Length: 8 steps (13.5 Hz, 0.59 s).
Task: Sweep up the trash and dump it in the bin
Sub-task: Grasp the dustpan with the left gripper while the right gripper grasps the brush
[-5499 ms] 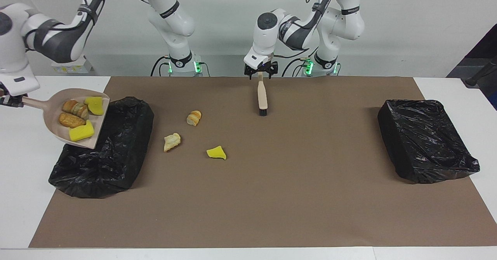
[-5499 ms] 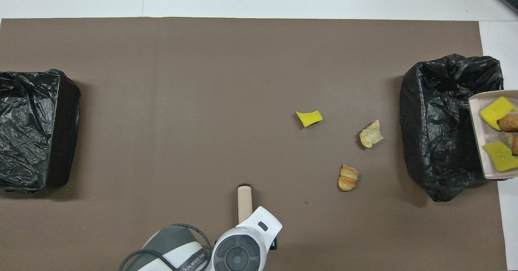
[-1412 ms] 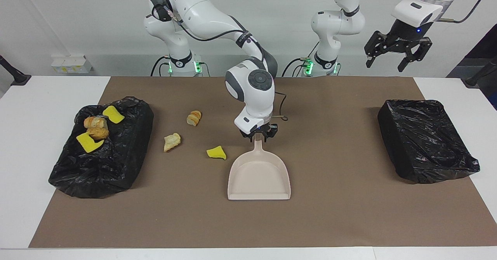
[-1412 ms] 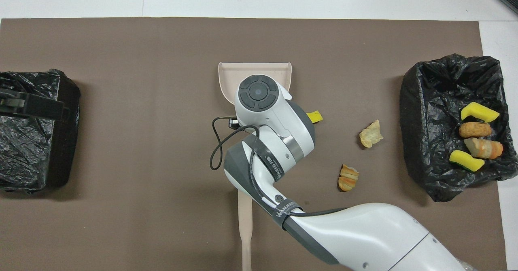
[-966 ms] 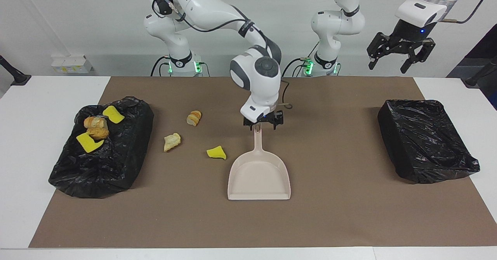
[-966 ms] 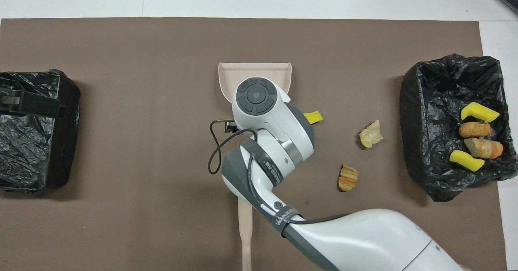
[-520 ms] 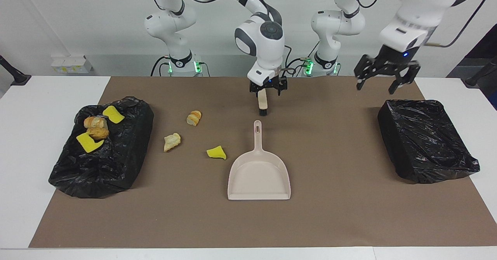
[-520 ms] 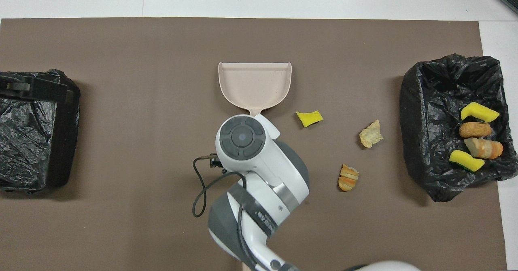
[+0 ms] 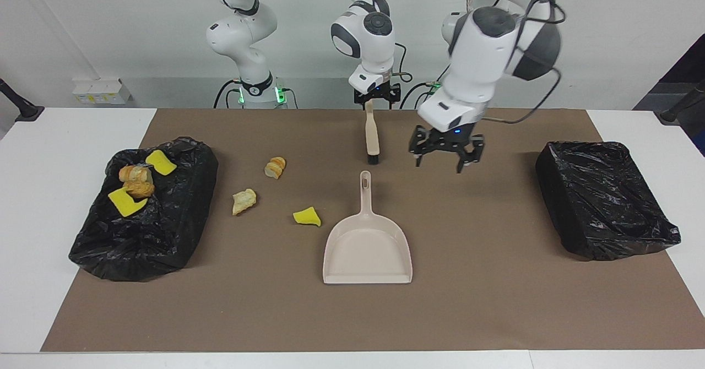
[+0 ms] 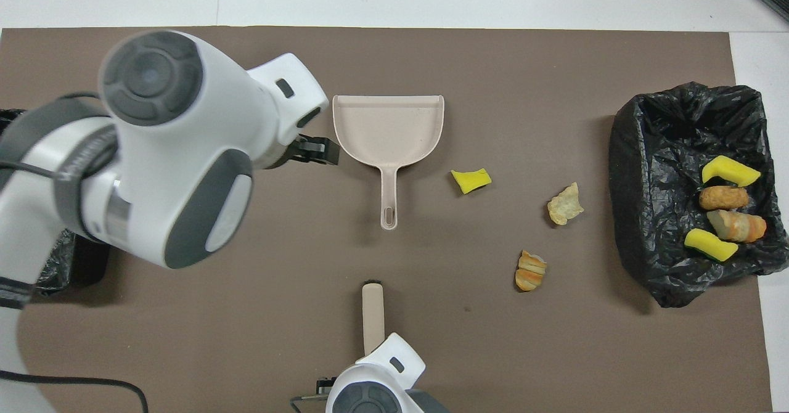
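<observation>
Facing view: mid-job, seemingly, with four pieces of trash (image 9: 136, 184) in the black-lined bin (image 9: 165, 248) at the right arm's end and three loose on the mat (image 9: 495, 303). Right gripper (image 9: 376, 96) at the handle tip of the brush (image 9: 373, 137) (hold on it impossible to tell). Left gripper (image 9: 446, 158) spread wide, empty, over bare mat beside the dustpan (image 9: 368, 248) handle. Next, probably: grasp that handle, set the pan's lip by the yellow sponge chunk (image 9: 307, 216). Overhead view: sponge chunk just beside the pan, pale bread bit (image 10: 565, 204) and crusty bread bit (image 10: 531, 271) closer to the bin. Brown paper over white table (image 9: 33, 248); second lined bin (image 9: 600, 198) at the left arm's end.
</observation>
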Each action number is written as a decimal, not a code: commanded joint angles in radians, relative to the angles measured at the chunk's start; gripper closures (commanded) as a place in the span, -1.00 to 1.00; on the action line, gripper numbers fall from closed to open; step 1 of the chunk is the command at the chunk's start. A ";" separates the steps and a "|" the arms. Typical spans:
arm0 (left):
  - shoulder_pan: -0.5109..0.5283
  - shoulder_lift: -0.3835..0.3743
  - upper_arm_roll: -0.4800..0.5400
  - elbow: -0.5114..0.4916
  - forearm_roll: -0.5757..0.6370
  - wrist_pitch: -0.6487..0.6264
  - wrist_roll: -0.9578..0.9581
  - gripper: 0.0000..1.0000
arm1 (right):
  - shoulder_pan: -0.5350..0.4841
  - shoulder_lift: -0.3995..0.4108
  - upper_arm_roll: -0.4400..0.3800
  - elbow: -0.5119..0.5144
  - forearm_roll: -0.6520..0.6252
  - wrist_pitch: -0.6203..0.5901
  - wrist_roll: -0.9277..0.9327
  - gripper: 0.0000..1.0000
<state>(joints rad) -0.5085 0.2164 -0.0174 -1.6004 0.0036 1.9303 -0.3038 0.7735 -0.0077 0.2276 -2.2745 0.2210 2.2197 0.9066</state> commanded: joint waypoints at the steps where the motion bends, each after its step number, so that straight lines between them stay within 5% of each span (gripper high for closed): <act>1: -0.099 0.070 0.016 -0.046 0.058 0.123 -0.160 -1.00 | 0.000 -0.025 -0.002 -0.074 0.027 0.046 0.018 -0.65; 6: -0.148 0.126 0.016 -0.110 0.059 0.263 -0.227 -1.00 | -0.003 -0.023 -0.002 -0.085 0.029 0.044 0.017 -0.07; 7: -0.171 0.165 0.016 -0.104 0.059 0.274 -0.242 -1.00 | -0.003 -0.026 -0.002 -0.085 0.029 0.043 0.015 0.32; 8: -0.180 0.185 0.016 -0.099 0.059 0.292 -0.254 -1.00 | -0.002 -0.026 -0.002 -0.085 0.029 0.037 0.015 0.92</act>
<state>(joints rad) -0.6477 0.3750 -0.0171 -1.6840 0.0417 2.1734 -0.5150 0.7777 -0.0076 0.2217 -2.3330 0.2230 2.2412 0.9187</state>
